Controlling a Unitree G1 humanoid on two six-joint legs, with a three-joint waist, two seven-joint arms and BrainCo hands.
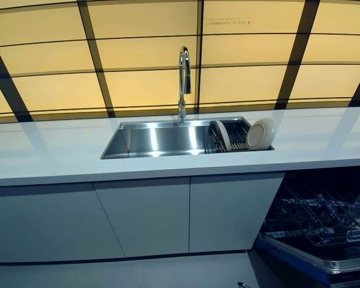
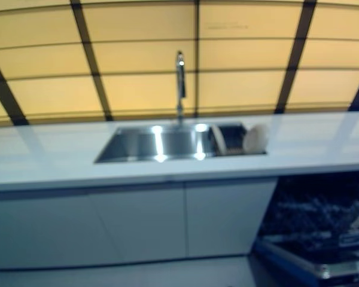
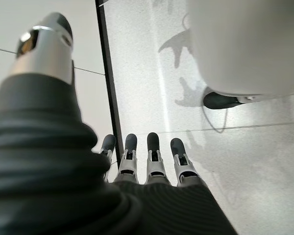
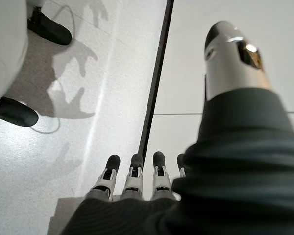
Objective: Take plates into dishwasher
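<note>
A white countertop [image 1: 60, 150] ran under yellow wall panels [image 1: 144, 54], with a steel sink [image 1: 156, 139] and tap [image 1: 184, 78] set in it. Two plates [image 1: 260, 134] stood on edge in the rack [image 1: 231, 135] at the sink's right end. The dishwasher [image 1: 318, 228] stood open at lower right. My left hand [image 3: 147, 161] and right hand [image 4: 132, 183] hung over the floor, fingers straight, holding nothing.
</note>
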